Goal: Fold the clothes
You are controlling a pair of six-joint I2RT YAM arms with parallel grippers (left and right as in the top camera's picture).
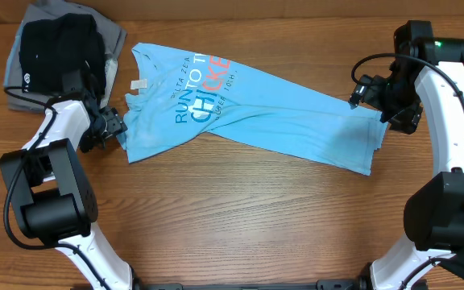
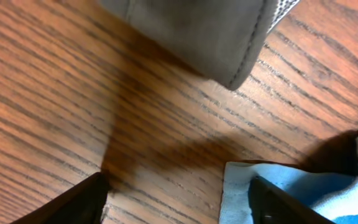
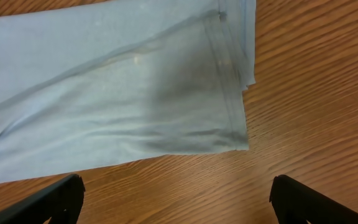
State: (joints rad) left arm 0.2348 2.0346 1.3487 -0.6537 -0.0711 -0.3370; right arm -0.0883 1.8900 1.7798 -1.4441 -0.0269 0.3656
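Observation:
The clothes, a light blue T-shirt (image 1: 248, 113) with red and blue lettering facing up, lie crumpled lengthwise across the wooden table. My left gripper (image 1: 116, 126) is low at the shirt's left edge. In the left wrist view it (image 2: 179, 205) is open: bare wood lies between the fingers, and the right finger (image 2: 278, 202) rests over a shirt corner (image 2: 235, 186). My right gripper (image 1: 385, 111) hovers at the shirt's right end. In the right wrist view it (image 3: 179, 202) stands wide open over bare wood, just short of the hemmed end (image 3: 166, 93).
A stack of black and grey folded garments (image 1: 59, 52) sits at the back left, close behind my left arm. Its grey edge (image 2: 197, 31) fills the top of the left wrist view. Bare wood runs along the table's front half (image 1: 240, 225).

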